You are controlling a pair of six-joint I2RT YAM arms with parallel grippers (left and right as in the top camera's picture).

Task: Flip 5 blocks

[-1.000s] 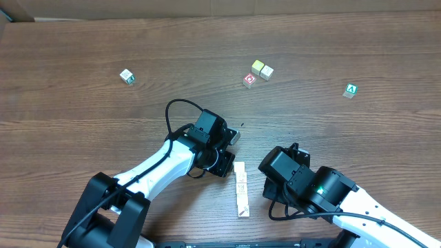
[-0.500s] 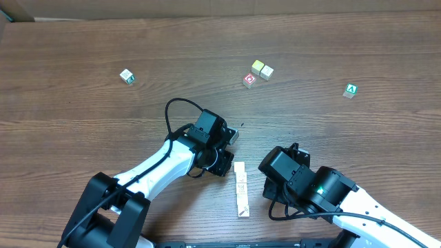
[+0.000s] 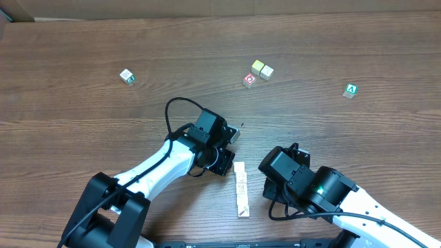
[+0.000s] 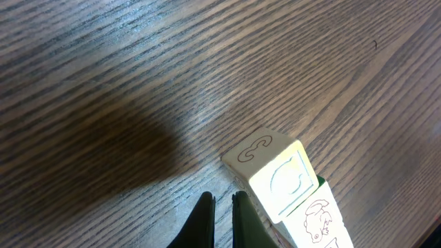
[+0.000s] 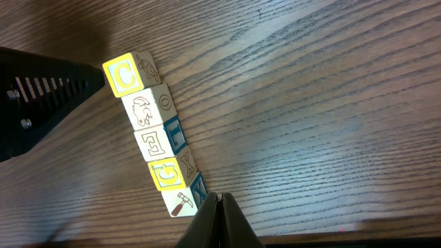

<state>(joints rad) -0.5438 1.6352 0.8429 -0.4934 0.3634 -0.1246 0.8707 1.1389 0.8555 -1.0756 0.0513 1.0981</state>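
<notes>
Our five blocks (image 3: 240, 188) lie in a touching row near the front edge of the tabletop (image 3: 83, 124). The left claw (image 4: 222, 210) and right claw (image 5: 219, 219) are pressed together, empty. If we nudge one block, its neighbours could skew.

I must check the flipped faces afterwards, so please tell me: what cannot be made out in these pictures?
- Overhead: the prints on the row of five pale wooden cubes are too small to read.
- Left wrist: the bottom edge cuts this row off, so only its far end shows.
- Right wrist: the undersides of the cubes are hidden against the brown wooden table.
</notes>
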